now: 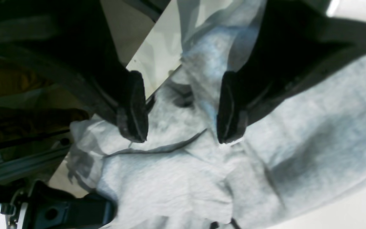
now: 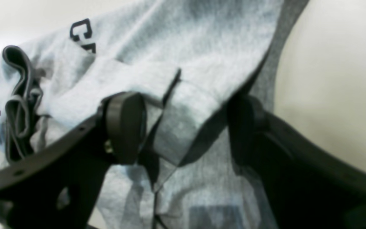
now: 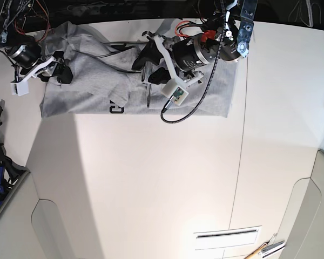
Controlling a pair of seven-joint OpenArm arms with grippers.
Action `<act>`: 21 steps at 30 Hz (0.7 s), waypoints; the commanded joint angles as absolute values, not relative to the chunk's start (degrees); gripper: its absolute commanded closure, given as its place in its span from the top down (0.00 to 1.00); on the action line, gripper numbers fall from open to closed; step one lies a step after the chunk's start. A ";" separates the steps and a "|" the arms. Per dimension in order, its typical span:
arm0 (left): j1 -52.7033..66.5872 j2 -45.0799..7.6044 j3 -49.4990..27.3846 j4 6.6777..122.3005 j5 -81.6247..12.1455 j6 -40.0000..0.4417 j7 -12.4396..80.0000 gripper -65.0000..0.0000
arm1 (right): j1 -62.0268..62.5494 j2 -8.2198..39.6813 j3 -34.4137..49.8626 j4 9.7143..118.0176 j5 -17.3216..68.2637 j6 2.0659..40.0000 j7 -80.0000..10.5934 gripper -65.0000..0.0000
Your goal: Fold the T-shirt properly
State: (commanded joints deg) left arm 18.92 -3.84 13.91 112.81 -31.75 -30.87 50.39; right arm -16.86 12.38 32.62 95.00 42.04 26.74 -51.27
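The T-shirt (image 3: 100, 75) is lying crumpled along the far side of the worktop (image 3: 151, 178), part of its black lettering (image 3: 116, 108) showing near the middle. The left tool (image 3: 151, 62) is sitting over the cloth right of that lettering in the base view, its fingers standing apart with grey fabric showing between them. The right tool (image 2: 186, 127) is straddling a raised fold at the other end, also parted; whether it is pinching anything, the pictures are not telling. The work seems to be at spreading and arranging, ahead of real folding. The next move is calling for a sure grip on single edges, then a pull outward to flatten the bunched middle.
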 joint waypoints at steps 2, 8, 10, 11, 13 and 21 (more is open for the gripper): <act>18.92 -3.86 13.91 112.81 -31.62 -30.87 50.41 0.58 | -16.86 12.62 33.71 96.25 41.98 26.74 -51.33 0.64; 18.90 -3.84 13.91 112.81 -31.64 -30.87 50.39 0.58 | -16.86 13.65 34.50 97.06 39.77 25.63 -51.40 0.64; 18.90 -3.84 13.91 112.81 -31.66 -30.87 50.39 0.58 | -16.86 13.61 34.48 97.03 39.79 25.67 -51.37 0.64; 18.90 -3.84 13.91 112.81 -31.66 -30.87 50.39 0.58 | -16.86 13.63 34.48 97.01 39.79 25.67 -51.20 0.64; 18.90 -3.84 13.91 112.81 -31.66 -30.87 50.39 0.58 | -16.86 13.63 34.48 96.99 39.81 25.69 -51.11 0.64; 18.90 -3.84 13.91 112.81 -31.66 -30.87 50.39 0.58 | -16.86 13.63 34.37 96.95 39.27 25.76 -50.70 0.64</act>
